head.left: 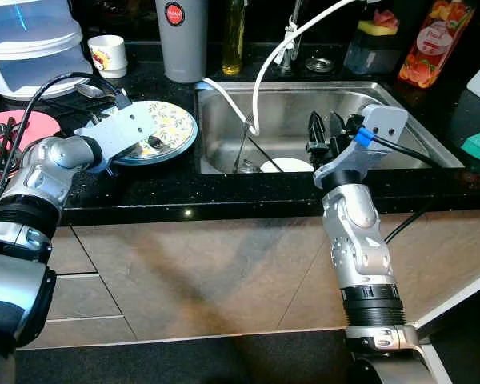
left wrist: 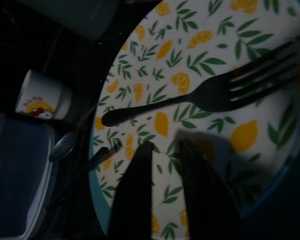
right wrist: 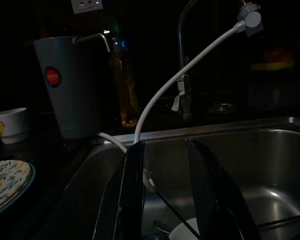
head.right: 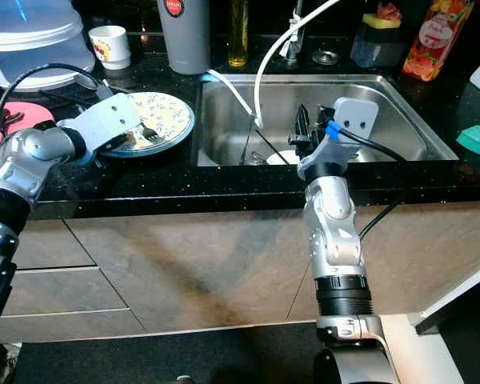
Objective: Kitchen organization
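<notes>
Fork [left wrist: 210,92] position: flat on the lemon-patterned plate [head.left: 176,120], which sits on the black desk [head.left: 144,192] just beside the sink [head.left: 400,112], on the robot's left of it. The left hand [left wrist: 162,150] hovers over the plate, near the fork's handle end, fingers narrowly parted and holding nothing. The right hand [right wrist: 165,150] hangs over the sink basin, fingers moderately parted and empty; a white hose [head.left: 260,80] drops into the basin beside it. Handling, as a judgement: the fork looks like stiff, light metal, smooth and prone to slip, and it lies low against the plate, so the fingers have little clearance beneath it. The plate looks breakable and may slide on the polished desk if pushed. Best hold is across the narrow handle, near mid-length, with the fingers closing square to it. Orientation: the fork's long axis runs across the plate, tines toward the sink side and the rounded handle tip toward the white cup [head.left: 108,54].
</notes>
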Motion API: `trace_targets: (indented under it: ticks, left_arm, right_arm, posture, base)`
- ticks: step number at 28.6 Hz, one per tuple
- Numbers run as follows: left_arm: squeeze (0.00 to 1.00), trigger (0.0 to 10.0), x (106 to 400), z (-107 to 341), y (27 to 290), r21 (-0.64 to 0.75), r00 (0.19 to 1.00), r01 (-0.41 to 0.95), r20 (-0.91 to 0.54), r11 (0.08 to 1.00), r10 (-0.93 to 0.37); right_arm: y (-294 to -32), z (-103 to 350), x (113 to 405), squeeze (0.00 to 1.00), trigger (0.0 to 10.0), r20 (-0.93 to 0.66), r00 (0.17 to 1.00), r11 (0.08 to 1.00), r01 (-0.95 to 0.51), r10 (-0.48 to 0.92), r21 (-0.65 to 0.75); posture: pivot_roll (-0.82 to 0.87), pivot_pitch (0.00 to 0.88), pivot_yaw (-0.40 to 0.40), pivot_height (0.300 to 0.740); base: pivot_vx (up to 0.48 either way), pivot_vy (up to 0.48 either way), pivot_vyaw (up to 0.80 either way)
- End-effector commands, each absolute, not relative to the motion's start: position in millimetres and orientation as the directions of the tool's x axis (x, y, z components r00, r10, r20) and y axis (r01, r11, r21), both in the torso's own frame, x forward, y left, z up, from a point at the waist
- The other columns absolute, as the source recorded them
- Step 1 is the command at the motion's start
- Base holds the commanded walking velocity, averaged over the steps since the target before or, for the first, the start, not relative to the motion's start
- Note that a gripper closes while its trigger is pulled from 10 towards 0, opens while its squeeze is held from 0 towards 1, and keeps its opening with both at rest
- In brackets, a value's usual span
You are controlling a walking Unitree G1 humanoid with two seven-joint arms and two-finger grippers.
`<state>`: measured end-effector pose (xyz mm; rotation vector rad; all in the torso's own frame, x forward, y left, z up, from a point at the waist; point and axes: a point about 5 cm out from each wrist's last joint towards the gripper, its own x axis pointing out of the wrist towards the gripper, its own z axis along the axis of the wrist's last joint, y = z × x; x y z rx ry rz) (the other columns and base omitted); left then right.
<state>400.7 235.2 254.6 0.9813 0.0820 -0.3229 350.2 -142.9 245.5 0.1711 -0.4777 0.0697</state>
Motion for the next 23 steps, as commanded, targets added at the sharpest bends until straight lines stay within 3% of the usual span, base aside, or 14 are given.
trace_targets:
  ticks: [1, 6, 8, 9, 12, 15, 23]
  left_arm:
    - [0.0, 0.0, 400, 260, 241, 0.83, 0.961, 0.264, -0.184, 0.491, -0.206]
    - [0.0, 0.0, 399, 287, 235, 0.875, 0.975, 0.129, -0.025, 0.466, -0.223]
    - [0.0, 0.0, 398, 310, 228, 0.879, 0.965, 0.014, 0.113, 0.476, -0.236]
    - [0.0, 10.0, 394, 334, 221, 0.86, 0.935, -0.109, 0.259, 0.499, -0.242]
    - [0.0, 10.0, 391, 348, 218, 0.836, 0.911, -0.17, 0.336, 0.521, -0.242]
    - [0.0, 10.0, 381, 375, 204, 0.778, 0.834, -0.253, 0.477, 0.576, -0.278]
    - [0.0, 10.0, 374, 384, 170, 0.71, 0.746, -0.212, 0.562, 0.672, -0.358]
  right_arm:
    - [-147, 245, 350, 0.0, 10.0, 0.466, 0.885, 0.984, -0.098, 0.016, 0.151]
    - [-147, 246, 350, 0.0, 10.0, 0.466, 0.885, 0.984, -0.099, 0.018, 0.15]
    - [-148, 246, 350, 0.0, 10.0, 0.466, 0.885, 0.984, -0.098, 0.018, 0.15]
    - [-148, 246, 350, 0.0, 10.0, 0.465, 0.885, 0.984, -0.098, 0.018, 0.149]
    - [-147, 246, 350, 0.0, 10.0, 0.464, 0.885, 0.984, -0.099, 0.019, 0.148]
    - [-146, 246, 350, 0.0, 10.0, 0.464, 0.885, 0.984, -0.102, 0.021, 0.148]
    - [-146, 246, 350, 0.0, 10.0, 0.466, 0.885, 0.984, -0.102, 0.022, 0.148]
  posture:
    - [0.25, 0.081, -0.022, 0.74]
    - [0.24, 0.084, -0.026, 0.74]
    - [0.24, 0.086, -0.028, 0.74]
    - [0.24, 0.087, -0.029, 0.74]
    - [0.24, 0.089, -0.03, 0.74]
    - [0.24, 0.09, -0.031, 0.74]
    - [0.24, 0.091, -0.03, 0.74]
  base:
    - [0.0, 0.0, 0.0]
    - [0.0, 0.0, 0.0]
    - [0.0, 0.0, 0.0]
    - [0.0, 0.0, 0.0]
    - [0.0, 0.0, 0.0]
    - [0.0, 0.0, 0.0]
    - [0.0, 0.0, 0.0]
